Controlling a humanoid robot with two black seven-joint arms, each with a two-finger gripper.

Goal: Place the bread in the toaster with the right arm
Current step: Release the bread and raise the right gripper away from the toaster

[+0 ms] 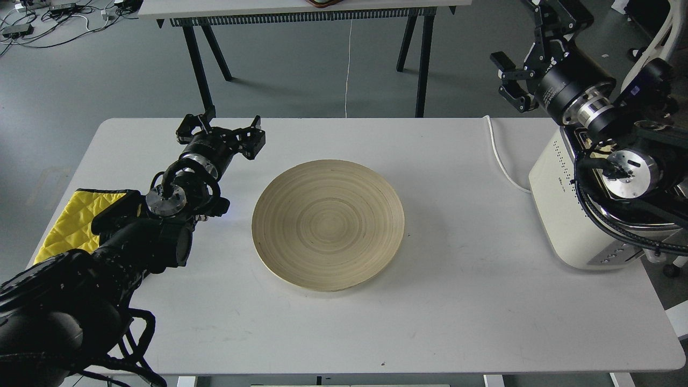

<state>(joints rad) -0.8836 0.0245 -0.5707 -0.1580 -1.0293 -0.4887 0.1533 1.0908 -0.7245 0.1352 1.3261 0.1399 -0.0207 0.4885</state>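
The cream-white toaster [559,215] stands at the table's right edge. My right arm [618,161] lies across its chrome top and covers the slots. The bread is hidden behind that arm. My right gripper [529,51] is raised above and behind the toaster's far left corner, with its fingers spread and nothing between them. My left gripper [220,133] is open and empty, hovering over the table left of the wooden plate.
A round wooden plate [328,224] lies bare at mid-table. A yellow quilted cloth [70,220] sits at the left edge under my left arm. The toaster's white cord [500,156] runs along the table's back right. A black-legged table [301,11] stands behind.
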